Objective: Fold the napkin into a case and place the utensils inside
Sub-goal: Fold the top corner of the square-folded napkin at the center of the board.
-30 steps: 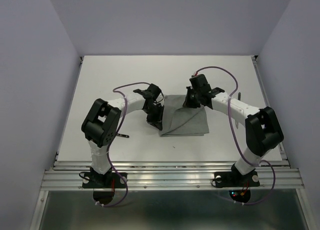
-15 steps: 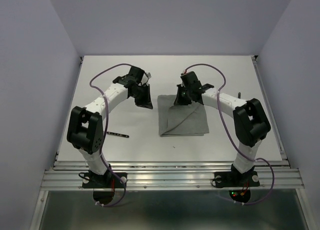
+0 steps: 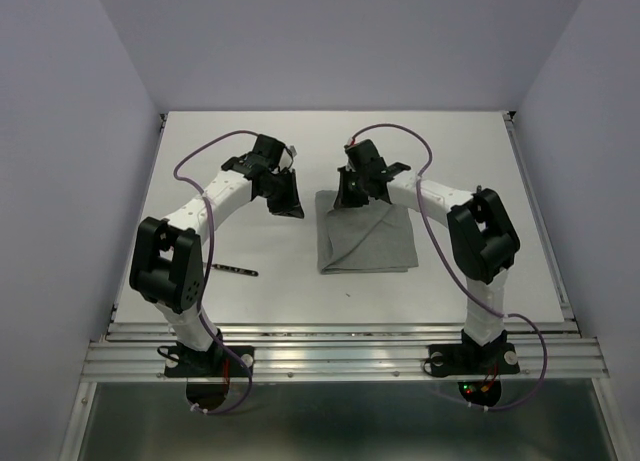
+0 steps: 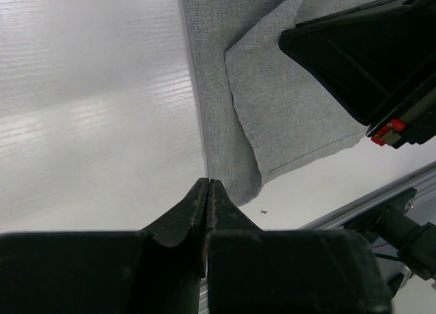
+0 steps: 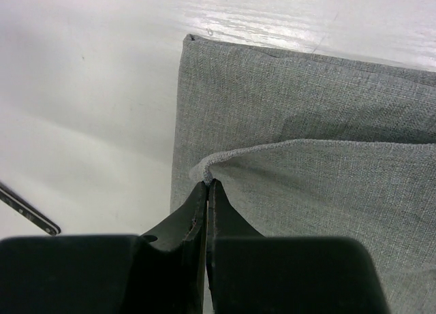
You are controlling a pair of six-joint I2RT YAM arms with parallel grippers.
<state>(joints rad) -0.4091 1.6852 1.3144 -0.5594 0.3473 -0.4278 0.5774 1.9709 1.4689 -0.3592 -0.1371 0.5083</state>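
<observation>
Pinching the top layer of the napkin [image 3: 368, 243] near its far left corner, the right gripper [image 5: 206, 185] has its jaws clenched on a small raised fold of grey cloth. The layer beneath lies flat on the table [image 3: 200, 171]. The napkin is folded into a rough oblong, with a looser flap running slantwise across its top. The left gripper [image 4: 208, 186] hangs just beyond the napkin's left edge, level with its far end. Its jaws are pressed together with nothing between them, and it is clear of the cloth. One utensil [image 3: 235, 270], a thin dark stick, lies on the table well to the left of the napkin's near corner, apart from both grippers.
</observation>
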